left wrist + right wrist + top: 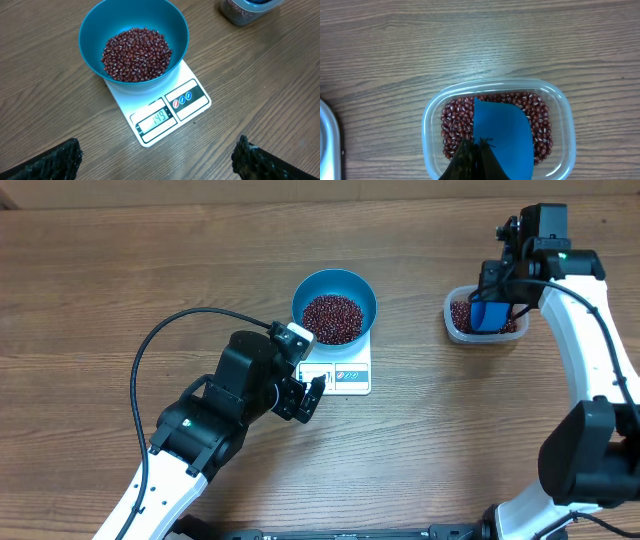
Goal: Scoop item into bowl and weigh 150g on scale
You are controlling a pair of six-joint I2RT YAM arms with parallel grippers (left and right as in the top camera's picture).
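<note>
Two arms work at one wooden table point(120, 270); all positions below refer to the scale point(345, 377). One white square scale is present; its front display strip reads 149 in the left wrist view. One blue bowl point(334, 278) stands upright on top of the scale, covering the rear part of the platform and overhanging it on both sides; one pile of beans point(332, 318) lies in the bottom of the bowl, well below the rim. One clear tub point(450, 315) sits well to the right of the scale, apart from it; a second quantity of beans point(455, 125) fills its floor. One blue scoop point(502, 135) rests inside that tub, on top of those beans. Left gripper point(311, 400): positioned just beside the front-left corner of the scale; jaws spread fully apart; nothing between them. Right gripper point(476, 160): positioned over the tub, well right of the scale; jaws fully closed on the rear of the scoop.
</note>
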